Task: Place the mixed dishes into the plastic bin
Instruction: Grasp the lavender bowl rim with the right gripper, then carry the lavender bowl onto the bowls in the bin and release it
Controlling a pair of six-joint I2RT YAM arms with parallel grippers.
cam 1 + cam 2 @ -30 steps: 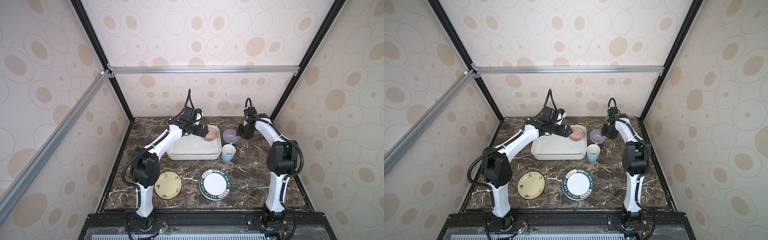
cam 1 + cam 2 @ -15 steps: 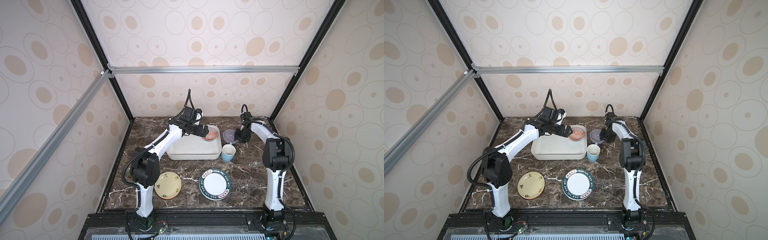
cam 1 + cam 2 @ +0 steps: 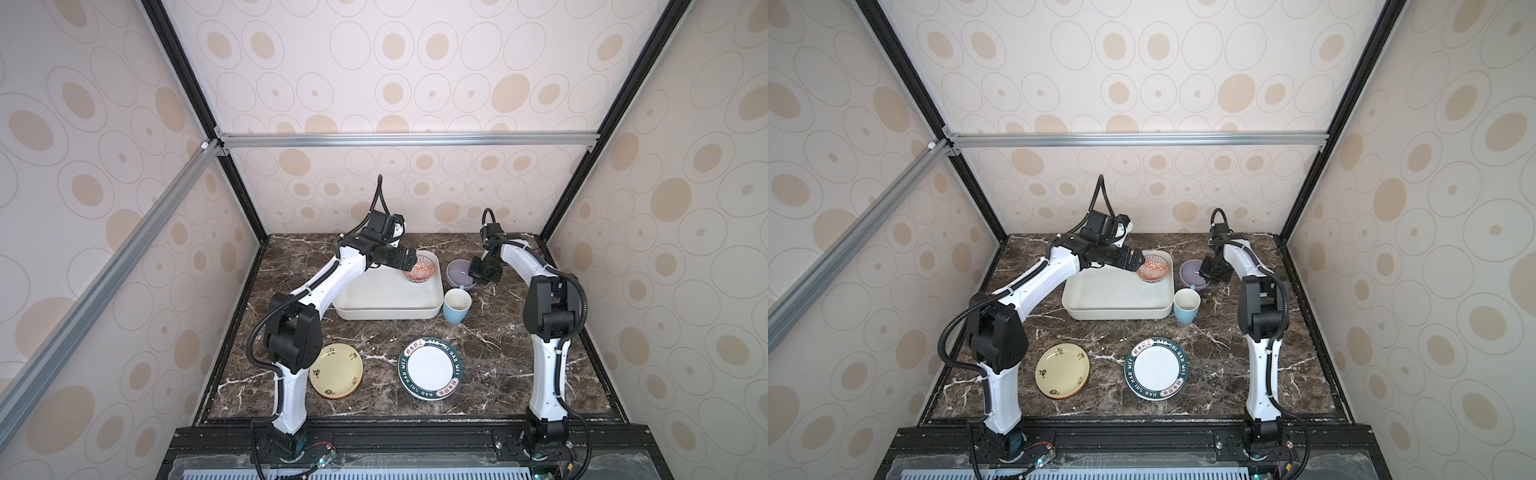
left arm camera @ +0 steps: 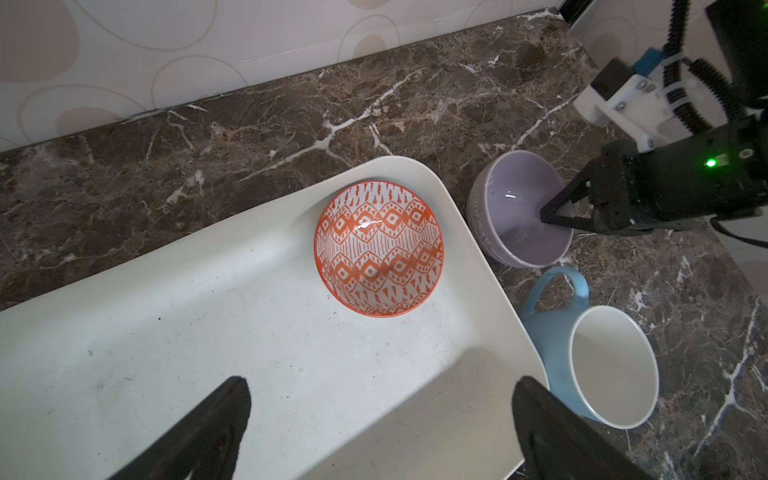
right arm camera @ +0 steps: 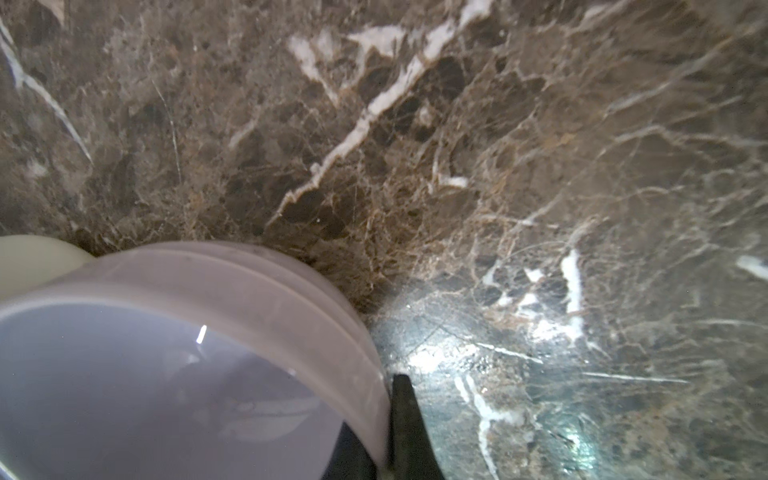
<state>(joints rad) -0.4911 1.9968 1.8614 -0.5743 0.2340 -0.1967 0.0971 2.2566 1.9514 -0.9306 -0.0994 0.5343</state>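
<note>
Moved since earlier: right arm has swung in towards the small round ceramic lilac bowl and its jaws have drawn together; left arm and every dish lie as before.
Top views, right gripper: pinched on the lilac bowl's right rim; the bowl stands on the dark marble table, just right of the shallow white plastic bin.
Top views, left gripper: spread wide, holding nothing, beside the small red-patterned bowl, which sits in the bin's far right corner.
Top views, table: light blue mug upright at the bin's near right corner; pale yellow round plate and green-rimmed white plate near the front edge, apart from each other.
Left wrist: fingers wide apart over the bin floor; red-patterned bowl upright, untouched.
Right wrist: black finger against the outside of the lilac bowl's wall; a pale corner of the bin shows just behind the bowl.
</note>
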